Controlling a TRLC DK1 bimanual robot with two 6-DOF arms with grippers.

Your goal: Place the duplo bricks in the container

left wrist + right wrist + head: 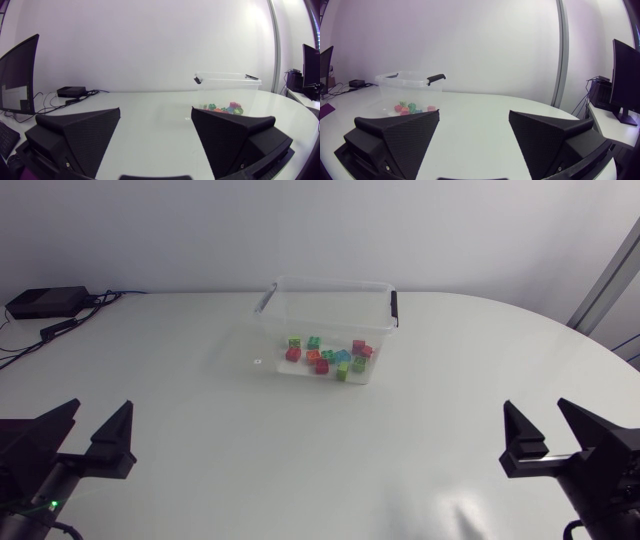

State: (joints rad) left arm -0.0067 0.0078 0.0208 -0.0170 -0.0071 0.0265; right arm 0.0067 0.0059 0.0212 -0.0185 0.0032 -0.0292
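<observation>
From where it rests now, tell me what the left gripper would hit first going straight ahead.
Probably nothing: ahead of the left gripper lies only bare table. The clear container of duplo bricks sits off its line, though depth is hard to judge.

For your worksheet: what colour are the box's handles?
Black; the handles show best in the head view.

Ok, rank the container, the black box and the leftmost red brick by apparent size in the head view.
1. the container, by far the largest
2. the black box, clearly smaller
3. the red brick, the smallest, lying inside the container
</observation>
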